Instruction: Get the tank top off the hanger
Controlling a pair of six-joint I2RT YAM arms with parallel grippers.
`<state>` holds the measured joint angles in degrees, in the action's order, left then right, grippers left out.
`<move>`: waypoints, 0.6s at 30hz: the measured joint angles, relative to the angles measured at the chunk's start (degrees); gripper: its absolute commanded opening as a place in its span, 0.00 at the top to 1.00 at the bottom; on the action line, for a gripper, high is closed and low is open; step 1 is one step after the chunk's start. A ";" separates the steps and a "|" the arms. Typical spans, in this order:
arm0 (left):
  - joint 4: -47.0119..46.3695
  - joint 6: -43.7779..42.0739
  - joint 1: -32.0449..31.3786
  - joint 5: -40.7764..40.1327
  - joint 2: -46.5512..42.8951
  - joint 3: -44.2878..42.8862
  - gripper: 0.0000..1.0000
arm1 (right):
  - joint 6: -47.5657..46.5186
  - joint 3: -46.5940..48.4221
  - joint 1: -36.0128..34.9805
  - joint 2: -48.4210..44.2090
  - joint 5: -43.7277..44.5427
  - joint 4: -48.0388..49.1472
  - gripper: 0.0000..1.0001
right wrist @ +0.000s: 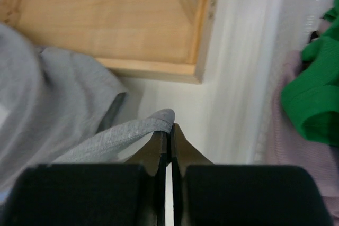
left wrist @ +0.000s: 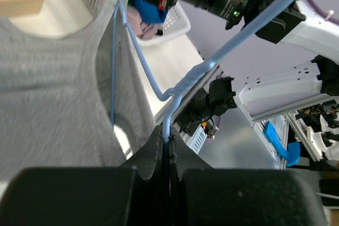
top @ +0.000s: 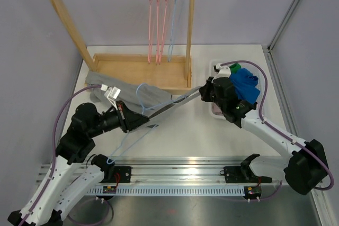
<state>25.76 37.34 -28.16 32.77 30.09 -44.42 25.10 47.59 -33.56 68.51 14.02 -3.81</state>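
From above first: mid-removal, by the look of it, with one hanger shoulder freed. Sprawled limp on the white worktop [top: 185,141] before the wooden rack [top: 143,72], a grey tank top [top: 114,89], one strap [top: 180,100] drawn rightward into a taut line. Threaded through the cloth, a blue hanger [top: 139,91], bare shoulder end trailing toward the near edge. Left jaws clamped at the hanger, right jaws at the strap's far end, beside a heap of blue and green clothes [top: 246,86]. Up on the rack's rail, spare pink hangers [top: 156,19]; all round, plain lilac walls [top: 238,9]; along the front, a metal mounting rail [top: 185,175]. Over to the left wrist: jaws pressed together on the thin blue wire, just under the twist of the neck, one hanger shoulder running inside the grey armhole, a white basket [top: 213,110] beyond. Now the right wrist: jaws shut tight, pinching the folded tip of the grey strap, rack base behind, green cloth and something pink off to the right. Next, probably: carrying that strap out past the hanger's shoulder end while holding the wire firm. Calls for steady tension and no slip at either pinch.
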 measured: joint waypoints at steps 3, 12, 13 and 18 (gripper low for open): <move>0.68 -1.95 0.00 -0.13 -1.99 -2.19 1.00 | 0.15 1.18 -0.04 -2.54 -6.47 -1.18 1.00; -15.39 -1.51 -0.04 1.92 -5.29 -2.67 1.00 | 0.87 7.56 0.33 -14.14 -28.26 -6.47 1.00; -18.82 -1.42 -0.04 1.95 -5.09 -2.67 1.00 | 1.09 8.74 0.35 -14.91 -31.19 -6.99 1.00; -38.77 -1.05 -0.13 0.48 -0.48 -2.71 0.96 | 3.67 11.69 0.37 -18.62 -42.23 -8.41 1.00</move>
<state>-13.02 36.29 -28.29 33.26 29.61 -47.13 28.77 59.29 -33.19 49.89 -28.21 -12.23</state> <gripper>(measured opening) 0.047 0.021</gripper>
